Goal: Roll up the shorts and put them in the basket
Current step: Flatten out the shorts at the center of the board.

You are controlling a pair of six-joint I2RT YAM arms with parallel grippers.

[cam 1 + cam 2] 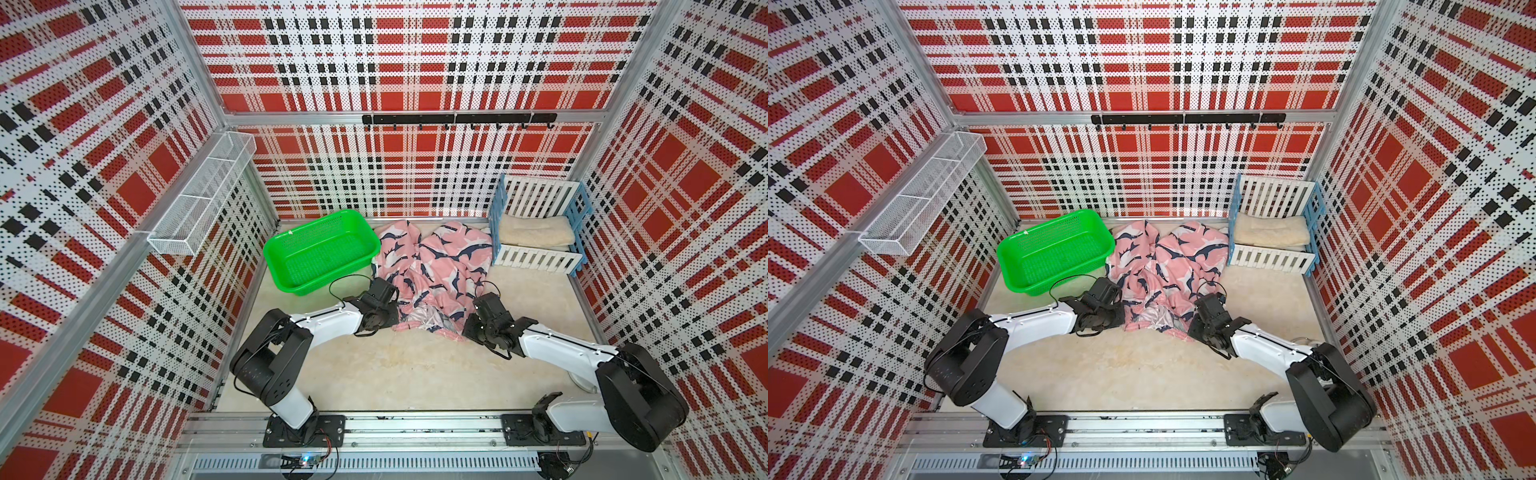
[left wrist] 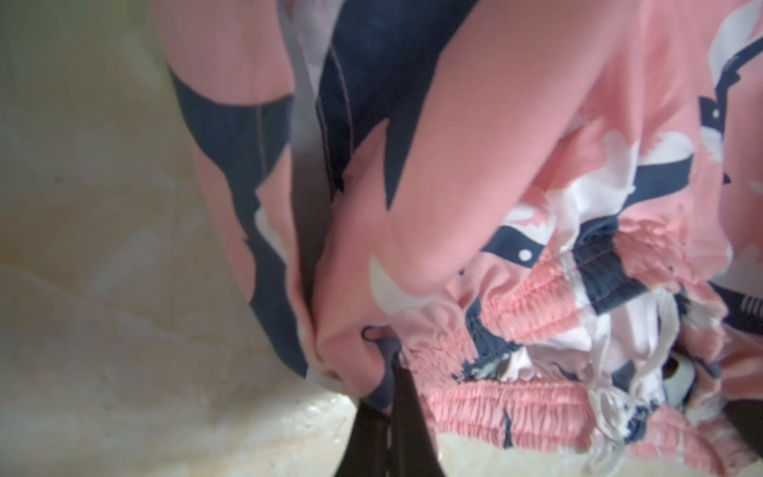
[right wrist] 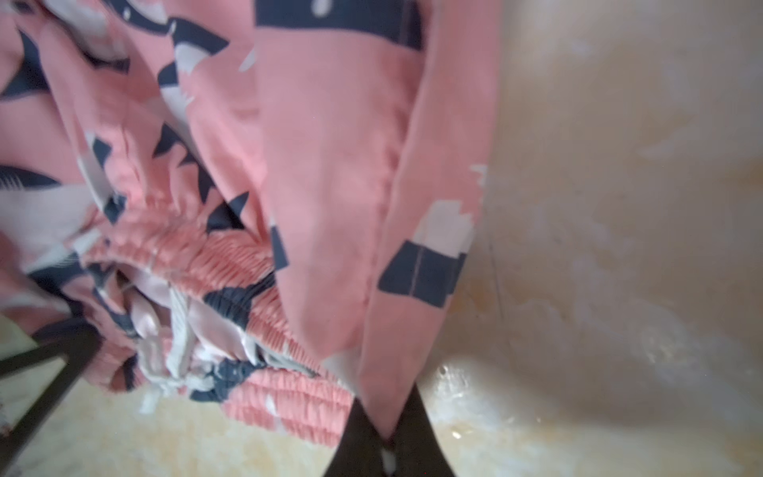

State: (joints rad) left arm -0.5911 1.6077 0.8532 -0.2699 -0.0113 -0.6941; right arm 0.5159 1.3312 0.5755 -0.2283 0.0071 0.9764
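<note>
Where the left wall rose: we found a white mesh shelf (image 1: 203, 195) fixed to it, above the tabletop (image 1: 415, 374).
Green basket: it stood left of centre near the back wall, and its floor (image 1: 322, 257) was bare.
Left gripper (image 2: 390, 384): its jaws were clenched on a pink fold at the left end of the waistband (image 2: 536, 305). In both top views the wrist hid the fingers.
Shorts (image 1: 436, 257): we saw them lying crumpled on the tabletop between the basket and the slatted crate, just beside each. The legs pointed toward the back wall. The gathered waistband end lay nearest the arms, bunched between the two grippers.
Right gripper (image 3: 386, 433): its jaws were pinched tight on the right side seam of the shorts, at the waistband's right end.
Slatted crate (image 1: 536, 259): this blue-and-white crate stood in the far right corner.
Towel (image 1: 532, 232): a folded beige towel lay inside the crate.
</note>
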